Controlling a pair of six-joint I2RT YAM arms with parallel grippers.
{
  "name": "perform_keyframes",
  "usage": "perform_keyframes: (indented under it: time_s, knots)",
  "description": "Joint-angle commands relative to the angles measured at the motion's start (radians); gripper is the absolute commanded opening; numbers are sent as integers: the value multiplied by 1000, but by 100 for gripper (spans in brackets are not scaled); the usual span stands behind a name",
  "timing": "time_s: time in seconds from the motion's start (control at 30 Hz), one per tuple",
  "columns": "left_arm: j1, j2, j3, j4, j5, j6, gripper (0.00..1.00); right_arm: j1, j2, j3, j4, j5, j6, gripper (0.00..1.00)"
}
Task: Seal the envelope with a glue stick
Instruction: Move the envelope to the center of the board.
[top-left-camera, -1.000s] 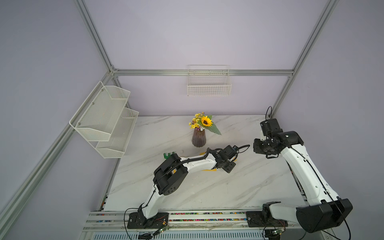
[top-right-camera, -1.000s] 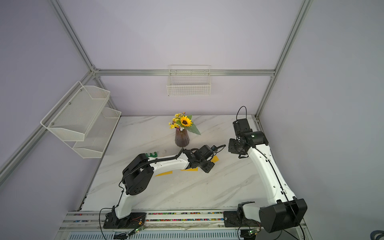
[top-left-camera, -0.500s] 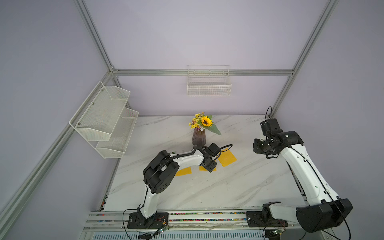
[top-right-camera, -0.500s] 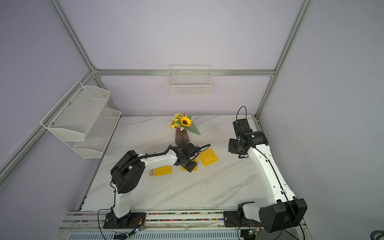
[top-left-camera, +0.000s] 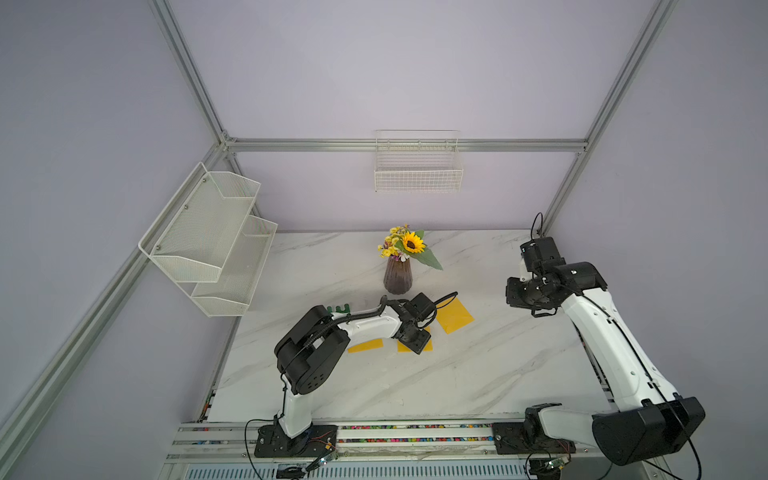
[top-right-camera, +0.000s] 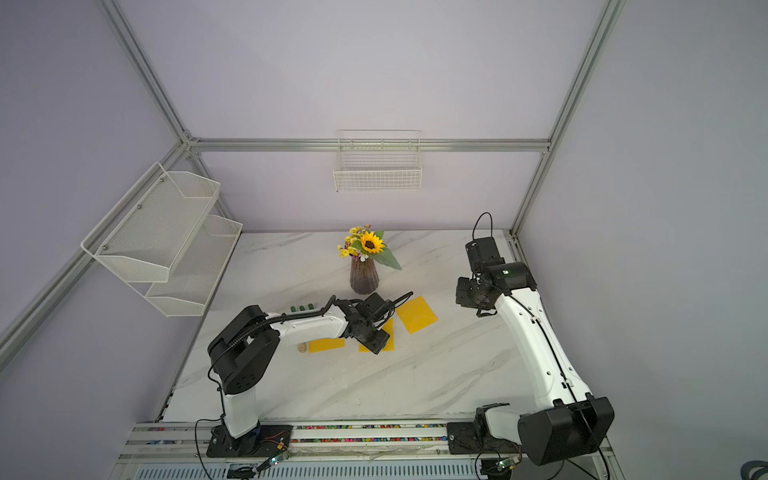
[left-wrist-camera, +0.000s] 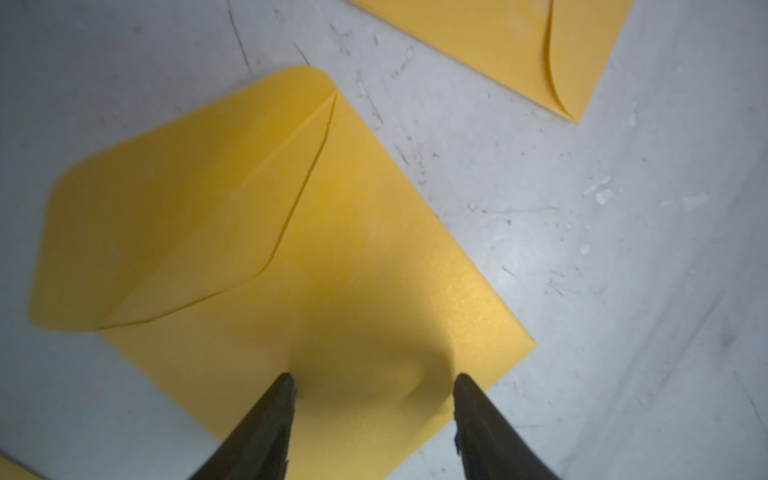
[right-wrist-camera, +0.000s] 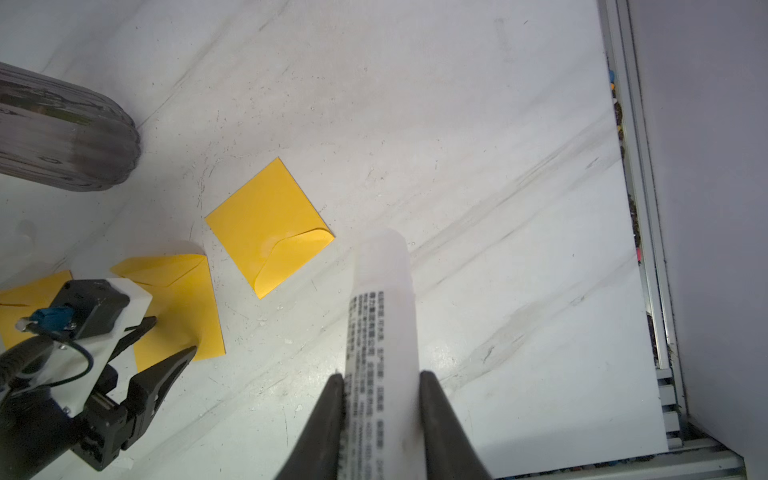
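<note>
- The right fingers (right-wrist-camera: 332, 409) are clamped on the glue stick (right-wrist-camera: 380, 299). They grip it across its printed label, and its plain white end sticks out past the tips.
- The glue stick is held in the air over the table (top-left-camera: 374, 382), toward the right edge and well apart from the envelopes.
- Three yellow envelopes lie flat in a row near the middle of the table, on the near side of a dark vase (top-left-camera: 397, 276) of flowers.
- The left fingers (left-wrist-camera: 280, 405) stand partly open with nothing between them. Their tips sit over the middle envelope (left-wrist-camera: 353, 270), close to one of its corners. Whether they touch the paper cannot be told.
- In the left wrist view the middle envelope's rounded flap looks folded out past the body.
- The envelope nearest the right edge (right-wrist-camera: 266, 224) lies turned at an angle with its flap folded down.
- The envelope nearest the left edge (top-right-camera: 327, 345) is partly hidden by the left arm in both top views.
- A green toy rake (top-right-camera: 302, 308) shows just behind the left arm, toward the left edge.
</note>
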Motion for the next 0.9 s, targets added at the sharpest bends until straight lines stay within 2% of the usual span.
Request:
perform_keyframes:
  time_s: [0.0, 0.23, 0.37, 0.67, 0.87]
  knots:
    - [-54, -11, -44, -52, 92, -120, 61, -7, -14, 8, 17, -8, -9, 0]
    - [-197, 51, 0, 0, 164, -270, 60, -6, -33, -4, 23, -19, -11, 0]
    - [-246, 60, 72, 40, 196, -281, 60, -6, -35, -3, 25, -27, -11, 0]
    - [-207, -128, 20, 39, -2, -169, 61, -6, -28, 0, 22, -24, -9, 0]
    - [-117, -137, -11, 2, -37, -77, 55, -6, -21, 0, 20, -18, -9, 0]
